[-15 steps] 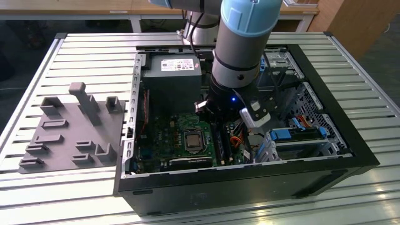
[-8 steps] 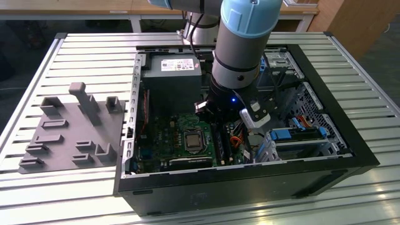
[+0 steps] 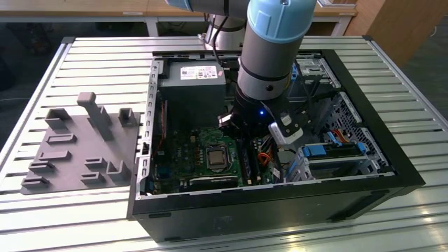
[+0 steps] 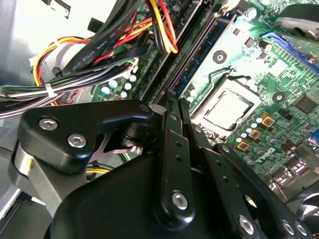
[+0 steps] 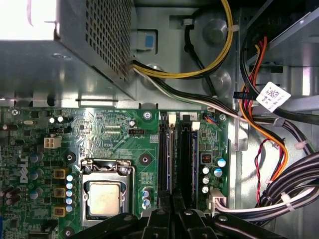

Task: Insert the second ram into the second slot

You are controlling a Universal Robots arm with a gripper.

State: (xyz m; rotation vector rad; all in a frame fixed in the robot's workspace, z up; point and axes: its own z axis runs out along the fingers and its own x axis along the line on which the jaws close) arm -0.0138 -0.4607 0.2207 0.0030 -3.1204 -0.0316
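In the exterior view the gripper (image 3: 246, 137) is lowered into the computer case (image 3: 392, 173) over the motherboard (image 3: 183, 152)

In the second wrist view the fingers (image 4: 172, 117) are pinched narrowly on the second ram (image 4: 180, 110), its long axis aligned with the slots (image 4: 192, 55)

In the first wrist view it is held directly above the slots (image 5: 185, 159)

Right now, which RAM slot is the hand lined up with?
The slot pair nearest the CPU socket; the cable-side slots lie off the hand's line.

Arm (image 3: 269, 58): pale-blue and grey tubular segments, black joint rings; pincer (image 4: 172, 102): black linkage plates, silver screws
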